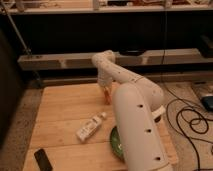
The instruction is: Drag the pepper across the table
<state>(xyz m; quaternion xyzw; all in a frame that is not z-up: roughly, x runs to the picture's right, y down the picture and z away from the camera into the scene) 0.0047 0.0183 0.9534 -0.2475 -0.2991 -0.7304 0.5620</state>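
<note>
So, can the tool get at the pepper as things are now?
Yes. The tool already holds the pepper near the far edge of the table, and nothing stands between them; the white bottle lies nearer the camera.

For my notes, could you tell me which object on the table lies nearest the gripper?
The white bottle; the pepper, small and orange-red, is held in the gripper, and the green bowl lies farther off.

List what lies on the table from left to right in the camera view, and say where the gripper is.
Black device → white bottle → pepper → green bowl, partly hidden by the arm. All but the pepper rest on the table. The gripper holds the pepper, toward the table's far edge.
</note>
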